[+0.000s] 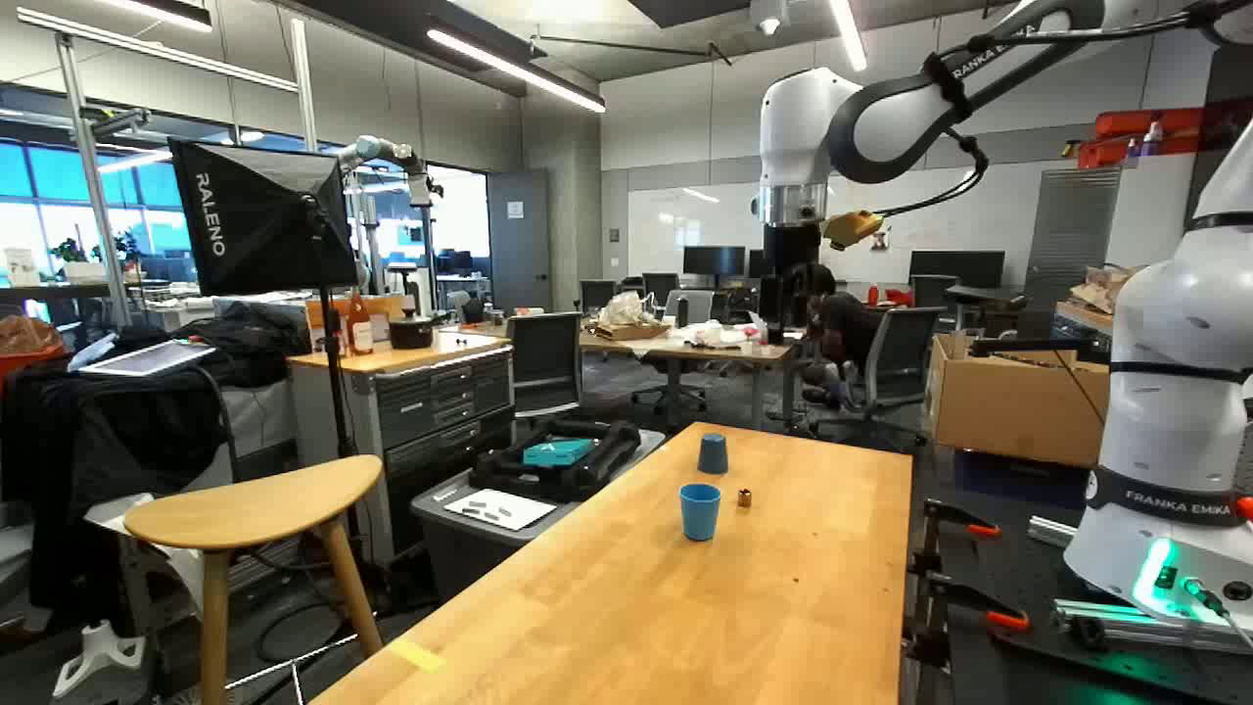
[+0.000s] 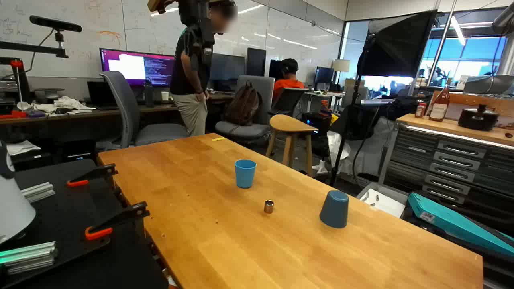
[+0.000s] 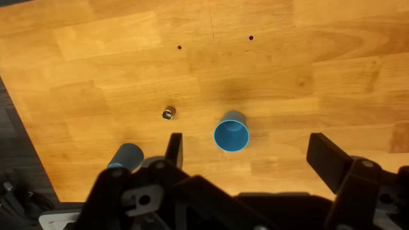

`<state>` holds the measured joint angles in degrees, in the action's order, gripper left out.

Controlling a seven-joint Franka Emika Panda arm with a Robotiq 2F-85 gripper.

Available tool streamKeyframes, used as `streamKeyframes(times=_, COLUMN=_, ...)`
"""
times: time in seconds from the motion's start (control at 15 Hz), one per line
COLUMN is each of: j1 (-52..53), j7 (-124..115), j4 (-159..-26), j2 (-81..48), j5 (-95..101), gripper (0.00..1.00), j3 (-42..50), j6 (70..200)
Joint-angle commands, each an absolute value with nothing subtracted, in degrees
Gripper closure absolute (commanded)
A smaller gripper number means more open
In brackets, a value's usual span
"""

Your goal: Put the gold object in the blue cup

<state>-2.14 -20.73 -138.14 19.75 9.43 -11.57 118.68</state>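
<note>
The gold object (image 1: 744, 497) is a tiny shiny cylinder standing on the wooden table. It also shows in an exterior view (image 2: 268, 206) and in the wrist view (image 3: 169, 112), where its top looks hollow. The blue cup (image 1: 700, 512) stands upright with its mouth up, a short way from the gold object. It is empty in the wrist view (image 3: 231, 135) and shows in an exterior view (image 2: 245, 174). My gripper (image 3: 245, 135) is open with nothing between its fingers. It hangs high above the table (image 1: 783, 318), apart from both things.
A darker blue cup (image 2: 334, 209) stands upside down near the gold object, also in the wrist view (image 3: 127, 156), partly behind a finger. Black clamps with orange tips (image 2: 98, 233) grip the table edge (image 1: 912, 548) on the robot's side. A stool (image 1: 259, 504) stands beside the table.
</note>
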Motion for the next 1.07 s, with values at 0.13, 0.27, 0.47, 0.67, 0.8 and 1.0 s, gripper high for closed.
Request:
streamKeyframes(times=0.13, j1=-0.93, j7=-21.05, j4=-137.58, j2=19.69, j5=9.86, gripper=0.0, j3=-10.44, j6=118.53)
streamKeyframes(times=0.27, j1=-0.93, j7=-21.05, j4=-137.5, j2=19.7, j5=9.86, gripper=0.0, j3=-10.44, j6=118.53)
streamKeyframes(times=0.47, j1=-2.03, j7=-18.42, j4=-135.3, j2=17.02, j5=8.18, gripper=0.0, j3=-7.67, j6=118.69)
streamKeyframes(times=0.67, j1=-4.19, j7=-12.09, j4=-131.75, j2=11.02, j5=3.43, gripper=0.0, j3=-0.47, j6=121.17)
streamKeyframes(times=0.8, j1=-5.36, j7=-7.83, j4=-128.98, j2=5.7, j5=-1.27, gripper=0.0, j3=3.88, j6=122.21)
streamKeyframes(times=1.0, j1=-7.28, j7=-2.88, j4=-124.89, j2=-4.05, j5=-8.64, gripper=0.0, j3=7.95, j6=126.18)
